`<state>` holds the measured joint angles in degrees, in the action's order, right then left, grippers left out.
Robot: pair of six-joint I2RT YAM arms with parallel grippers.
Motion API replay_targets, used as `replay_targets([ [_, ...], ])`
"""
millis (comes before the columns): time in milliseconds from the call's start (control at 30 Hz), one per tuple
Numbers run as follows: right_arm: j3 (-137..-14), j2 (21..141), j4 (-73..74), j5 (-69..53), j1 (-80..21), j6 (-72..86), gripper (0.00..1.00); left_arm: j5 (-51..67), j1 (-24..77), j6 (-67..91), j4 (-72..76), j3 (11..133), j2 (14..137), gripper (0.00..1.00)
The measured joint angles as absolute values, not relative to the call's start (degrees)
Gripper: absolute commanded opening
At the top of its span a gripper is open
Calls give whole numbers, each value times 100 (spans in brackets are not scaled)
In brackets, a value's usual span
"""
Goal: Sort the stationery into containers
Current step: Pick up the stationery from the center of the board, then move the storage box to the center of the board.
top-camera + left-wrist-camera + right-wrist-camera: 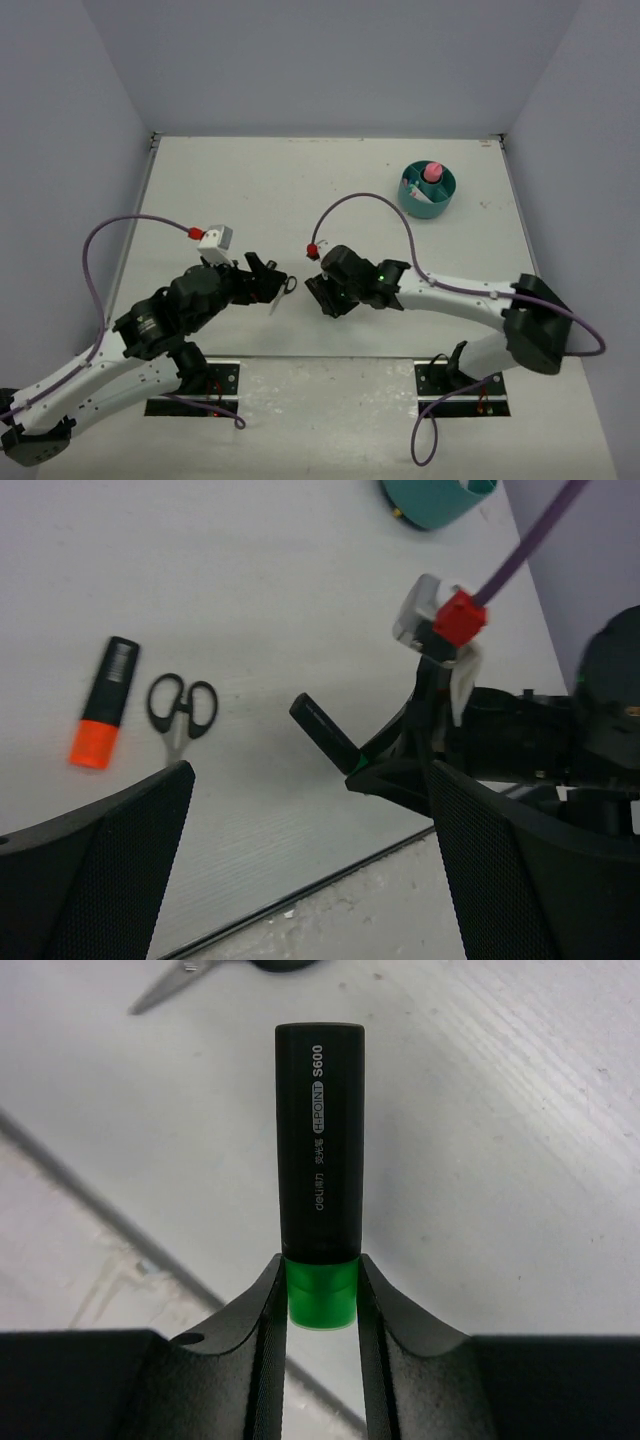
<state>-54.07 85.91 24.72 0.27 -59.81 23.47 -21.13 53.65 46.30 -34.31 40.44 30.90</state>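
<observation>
**A:** Well, where is the green highlighter with the black cap [320, 1140]?

**B:** It is pinched by its green barrel between the fingers of the right tool [320, 1305], near the front edge of the white worktop [300, 180], cap pointing away from the wrist. The jaws are drawn in narrow and clamped on it. It has left the surface.

**A:** And the left tool?

**B:** The left tool [310, 780] is spread wide with nothing in it. It hangs over the orange highlighter [103, 717] and the black-handled scissors [182, 705], which lie flat on the worktop just beside each other, not touching.

**A:** How far along is the sorting?

**B:** Partway, I'd judge. The round teal plastic organizer [428, 208] sits at the far right, well apart from both arms. A pink-capped glue stick [432, 172] stands upright in it, and something pale shows in an outer compartment, too small to name. The green highlighter has yet to cross over to it, and after that come the orange one and the scissors. No pens or clips show loose on the worktop. Whether any are inside the organizer, I can't tell.

**A:** Any writing you can read?

**B:** White print runs along the black cap: "deli", "H-POINT" and "S600", with small characters between that I can't make out. Nothing else is legible.
</observation>
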Motion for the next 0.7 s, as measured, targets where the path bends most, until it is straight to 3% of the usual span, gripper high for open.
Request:
replay_targets([
  [267,-4809,6372,2026,-258,-6268,2651,0,-1037,5369,5194,-1562,3543,4486,95],
  [300,-4740,6170,1991,-267,-6270,2693,0,-983,5369,5258,-1381,3537,4572,89],
  [500,-4428,5346,1833,-475,-6279,2816,0,-600,5369,5515,-283,3462,4851,25],
  [567,-4376,5227,1818,-502,-6285,2839,0,-391,5374,5556,72,3459,5003,18],
  [633,-4345,5180,1849,-487,-6289,2849,0,-192,5376,5634,403,3459,5191,1],
  [667,-4328,5169,1882,-447,-6289,2845,0,-84,5374,5664,547,3459,5278,0],
  [700,-4309,5168,1895,-417,-6287,2849,13,24,5372,5692,707,3459,5379,0],
])
